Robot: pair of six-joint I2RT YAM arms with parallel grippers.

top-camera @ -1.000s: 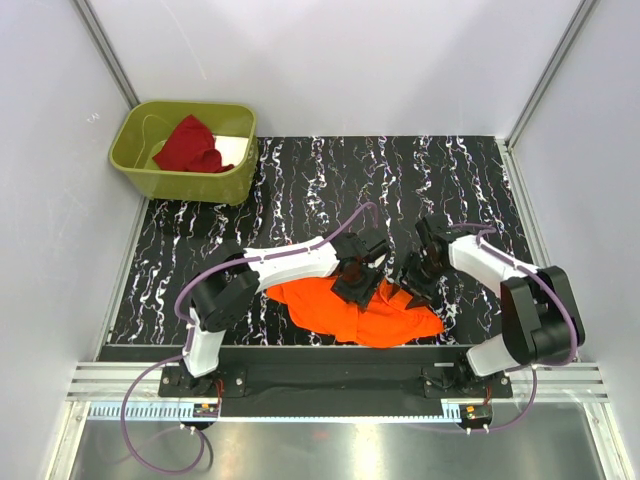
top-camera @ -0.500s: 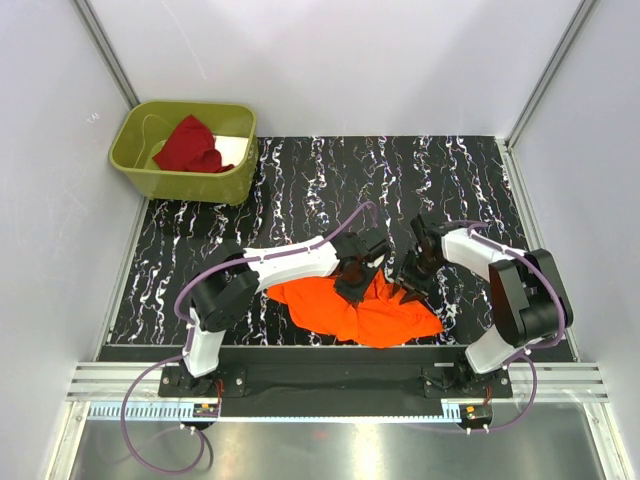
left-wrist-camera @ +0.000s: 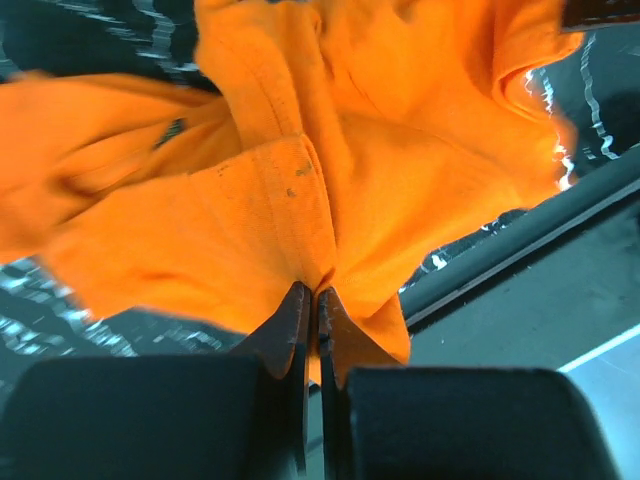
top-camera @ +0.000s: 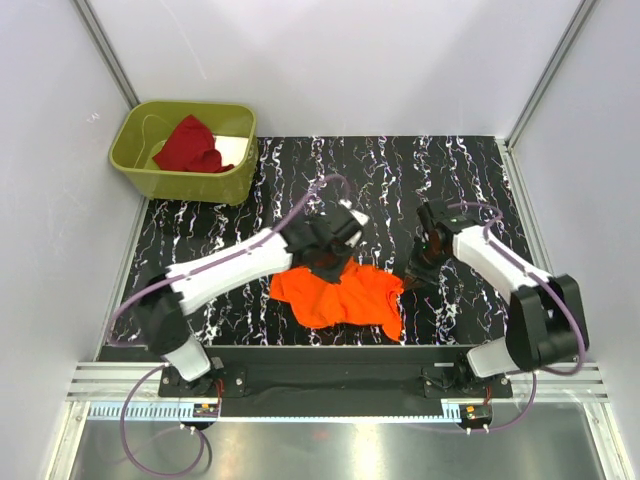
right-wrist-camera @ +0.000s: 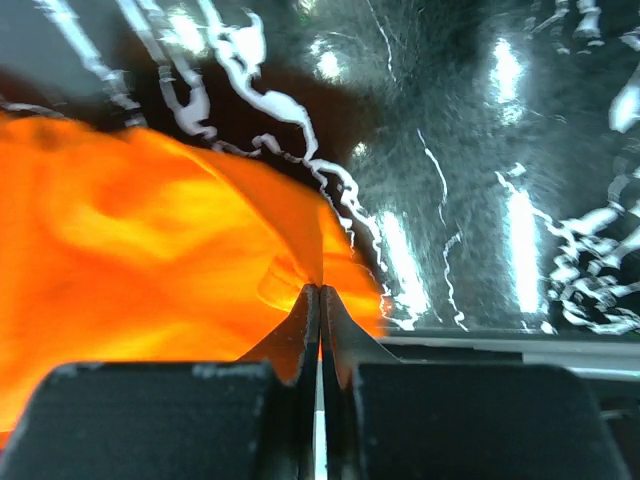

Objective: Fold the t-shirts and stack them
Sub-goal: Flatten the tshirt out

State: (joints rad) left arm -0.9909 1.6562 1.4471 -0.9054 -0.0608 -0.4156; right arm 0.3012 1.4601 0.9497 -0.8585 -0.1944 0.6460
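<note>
The bright orange t-shirt hangs bunched over the near middle of the black marbled table. My left gripper pinches its upper left part; in the left wrist view the gripper is shut on a fold of the orange t-shirt. At the shirt's right edge my right gripper holds it too, and the right wrist view shows that gripper shut on a thin flap of the orange t-shirt. The dark red t-shirt lies crumpled in the bin.
The olive-green bin stands at the table's far left corner. White walls close in the table at the back and on both sides. A metal rail with the arm bases runs along the near edge.
Both grippers have shut on the orange t-shirt. The left arm has swung up and to the left, lifting the cloth, and the shirt has drawn into a tighter bunch away from the near edge.
</note>
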